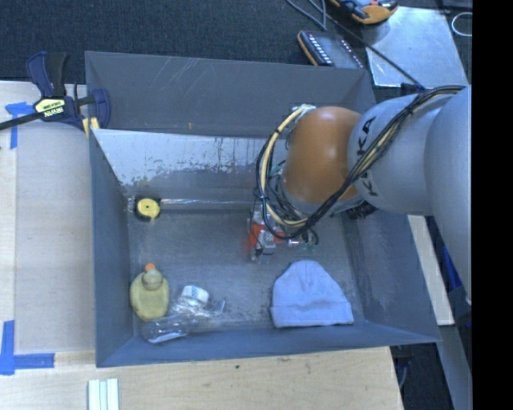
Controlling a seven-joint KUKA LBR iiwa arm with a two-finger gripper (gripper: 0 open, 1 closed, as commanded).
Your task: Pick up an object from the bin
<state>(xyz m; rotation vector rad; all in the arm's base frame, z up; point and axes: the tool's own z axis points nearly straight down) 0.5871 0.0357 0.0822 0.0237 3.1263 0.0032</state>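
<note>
The tool (pixel 266 239) hangs low over the middle of the bin (pixel 112 240) floor; whether it is apart or together I cannot tell. A pale blue knit cap (pixel 311 296) lies just beside it toward the front edge, a yellow bottle (pixel 149 295) in the front left corner. Nothing looks lifted, so the pick seems not yet made.

This looks like a robot lab or a workshop. A big grey robot arm (pixel 417 152) with an orange cover (pixel 321 156) and bunches of cables (pixel 272 160) reaches into a grey metal bin (pixel 224 72). The bin sits on a pale wooden worktop (pixel 264 384). Behind it lie an orange-and-black tool (pixel 365 10) and a black gadget with buttons (pixel 319 48).
</note>
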